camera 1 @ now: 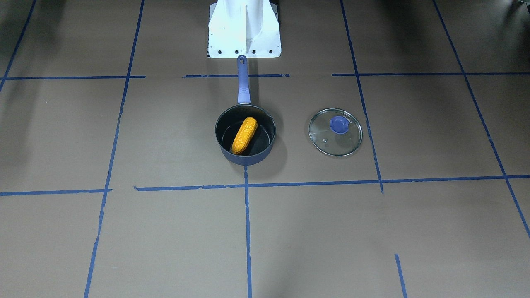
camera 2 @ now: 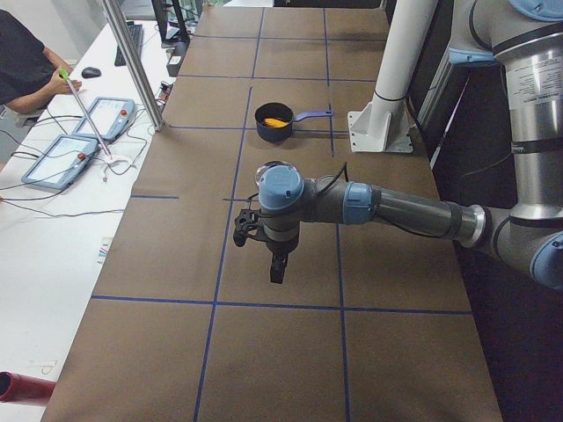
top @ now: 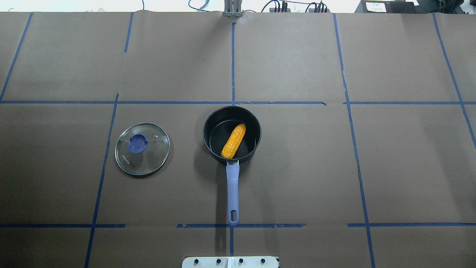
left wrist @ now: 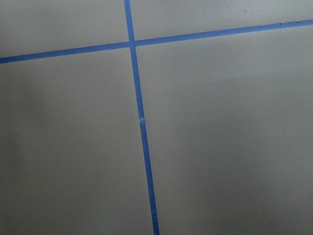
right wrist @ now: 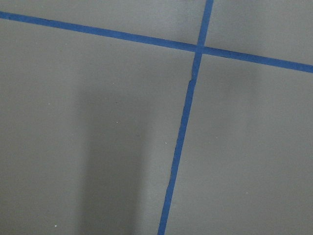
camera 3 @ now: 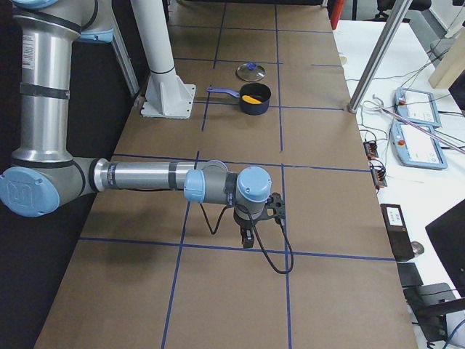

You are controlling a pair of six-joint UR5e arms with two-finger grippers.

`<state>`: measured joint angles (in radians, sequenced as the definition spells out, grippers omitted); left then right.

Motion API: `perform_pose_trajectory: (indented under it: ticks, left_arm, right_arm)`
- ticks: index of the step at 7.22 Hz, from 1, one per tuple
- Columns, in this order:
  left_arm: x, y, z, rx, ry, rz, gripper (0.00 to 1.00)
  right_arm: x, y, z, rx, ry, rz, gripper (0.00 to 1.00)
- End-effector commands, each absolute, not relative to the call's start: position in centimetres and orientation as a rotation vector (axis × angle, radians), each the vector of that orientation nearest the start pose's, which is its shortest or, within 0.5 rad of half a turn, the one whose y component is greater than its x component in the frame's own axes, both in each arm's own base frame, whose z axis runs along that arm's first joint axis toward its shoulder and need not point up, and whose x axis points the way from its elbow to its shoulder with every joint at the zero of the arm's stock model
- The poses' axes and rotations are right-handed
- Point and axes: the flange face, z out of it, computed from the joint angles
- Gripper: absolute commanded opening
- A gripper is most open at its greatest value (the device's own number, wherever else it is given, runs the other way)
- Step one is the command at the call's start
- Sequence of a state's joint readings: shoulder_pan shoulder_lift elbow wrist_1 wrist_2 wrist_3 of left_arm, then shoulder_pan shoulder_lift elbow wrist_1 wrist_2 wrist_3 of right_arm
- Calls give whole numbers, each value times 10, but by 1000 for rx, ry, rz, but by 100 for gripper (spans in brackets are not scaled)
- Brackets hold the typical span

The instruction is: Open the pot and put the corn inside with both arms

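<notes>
Left gripper (camera 2: 277,268): is hanging fingers-down over the brown table (top: 297,167) at the end of the left arm (camera 2: 396,207), which is reaching out level; I cannot tell whether its jaws are open or closed, as only the side view is showing it.
Right gripper (camera 3: 248,237): is pointing down over the table on the outstretched right arm (camera 3: 138,176); its jaws are too small to judge, so I cannot tell.
Under each gripper: the wrist cameras are showing only brown paper and crossing blue tape lines (left wrist: 139,117), with no fingers in view.
Pot (top: 215,124): is sitting uncovered well apart from both grippers, about midway between them along the table, its handle (top: 232,186) pointing toward the white base (camera 1: 244,29).
Corn (top: 233,141): is lying slantwise inside the pot on its black floor, far from either gripper.
Lid (top: 148,156): is lying flat on the table, knob (top: 137,143) up, beside the pot on the left gripper's side, not touching the pot and well away from that gripper.
</notes>
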<state>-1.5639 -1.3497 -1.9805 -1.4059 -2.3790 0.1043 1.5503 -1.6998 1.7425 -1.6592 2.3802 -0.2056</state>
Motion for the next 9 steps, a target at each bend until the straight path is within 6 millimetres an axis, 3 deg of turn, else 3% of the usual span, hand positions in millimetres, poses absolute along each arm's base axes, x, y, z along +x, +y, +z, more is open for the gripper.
perform_pose_trajectory:
  ticks: [1,2,3,4,6,7,8,9]
  left_arm:
    - [-58,-393,573,50,804,109,100]
    - [-58,-394,579,30,805,95,100]
    - [-57,-403,599,-3,808,85,100]
    - [-57,-420,601,-1,806,90,100]
    - [-56,-443,594,20,807,100,100]
    - [-56,-446,592,24,807,102,100]
    - [-56,-446,591,26,807,103,100]
    - [-55,-447,592,24,805,107,100]
  right_arm:
    - [55,-435,638,39,-782,-204,100]
    - [54,-435,640,36,-782,-204,100]
    - [55,-434,640,37,-782,-204,100]
    - [55,-435,639,40,-782,-205,100]
    - [55,-425,646,26,-783,-203,100]
    - [55,-423,647,23,-785,-202,100]
    - [55,-409,651,12,-787,-197,100]
    - [55,-404,644,23,-788,-200,100]
